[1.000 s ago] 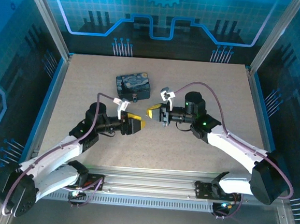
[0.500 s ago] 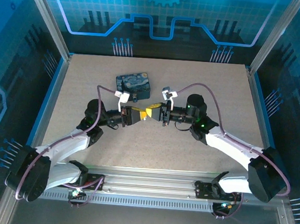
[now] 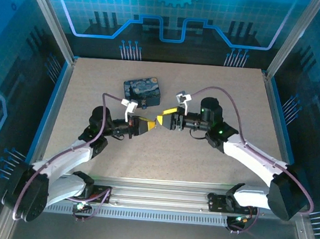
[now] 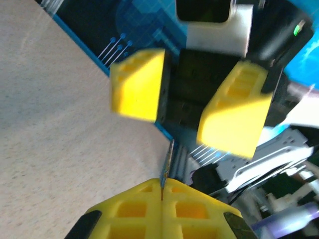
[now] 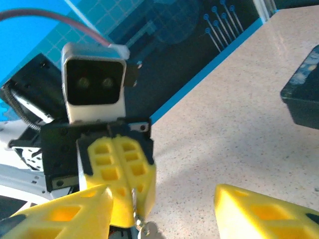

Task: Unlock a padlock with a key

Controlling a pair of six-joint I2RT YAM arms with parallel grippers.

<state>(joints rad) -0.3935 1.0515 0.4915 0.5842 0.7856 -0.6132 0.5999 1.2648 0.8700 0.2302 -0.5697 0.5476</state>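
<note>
The left gripper (image 4: 162,186) is clamped tight on the key (image 4: 167,162), a thin dark sliver that sticks out of its yellow tips toward 12 o'clock in the left wrist view. Facing it, the right gripper (image 4: 185,102) stands with its jaws wide apart and nothing between them, clear of the key. Both meet above the middle of the counter (image 3: 96,81). The tin (image 3: 142,91) lies at 11 o'clock from them, with the padlock (image 3: 144,103) a tiny dark speck at its 6 o'clock edge.
</note>
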